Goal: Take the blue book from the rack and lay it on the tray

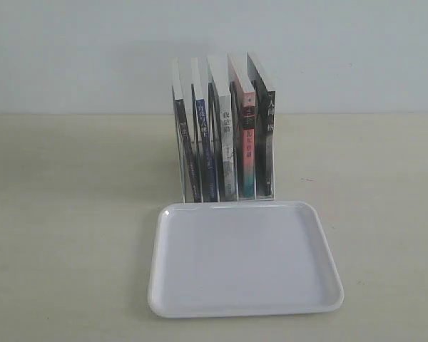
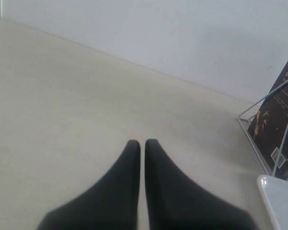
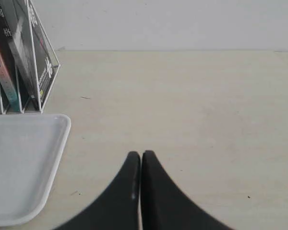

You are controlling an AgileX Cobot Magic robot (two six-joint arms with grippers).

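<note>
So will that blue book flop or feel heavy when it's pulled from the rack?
Likely light and slightly bendy: the blue book has a narrow spine. The neighbouring books stand close, so pulling may nudge them.

L pincer [image 2: 142, 143] & R pincer [image 3: 140, 154] both closed, empty.

above rack [image 2: 268, 98]: open, book tops exposed | left and right of rack: bare surface [image 1: 71, 214], wide passage | front of rack: tray [image 1: 246, 260] just at its foot, low rim only | inside rack: blue book [image 1: 202, 135] tight between dark book [image 1: 184, 146] and white-spined book [image 1: 227, 146], narrow gaps | behind rack: wall [image 1: 342, 50]
</note>
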